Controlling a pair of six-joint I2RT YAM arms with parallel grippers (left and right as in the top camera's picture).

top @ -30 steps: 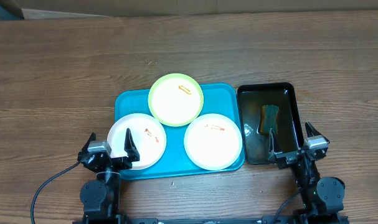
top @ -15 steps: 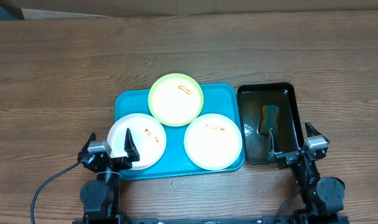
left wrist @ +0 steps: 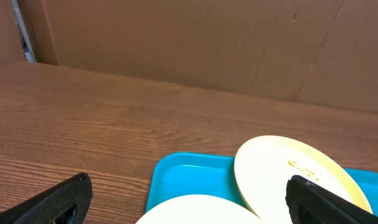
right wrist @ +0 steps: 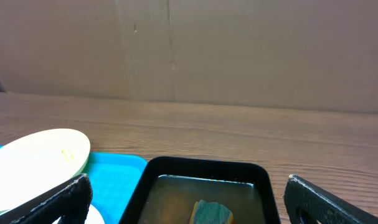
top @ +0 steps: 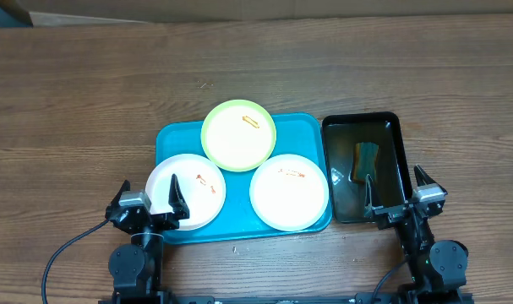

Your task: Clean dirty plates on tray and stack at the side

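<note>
Plates [top: 289,194], all three smeared, crowd the teal tray [top: 176,139]; the yellow-green one [top: 239,135] overlaps the whites [top: 197,203]. Both arms' jaws spread, empty. Danger: grab a white plate first and the upper one likely slides off onto the surface [top: 87,101].

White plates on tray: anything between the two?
Overhead: only bare teal tray between left white plate and right white plate.

2 white plates [top: 288,198], 1 yellow-green plate [top: 238,135], orange smears [top: 288,172]; teal tray [top: 176,139], black tray [top: 361,118].
</note>
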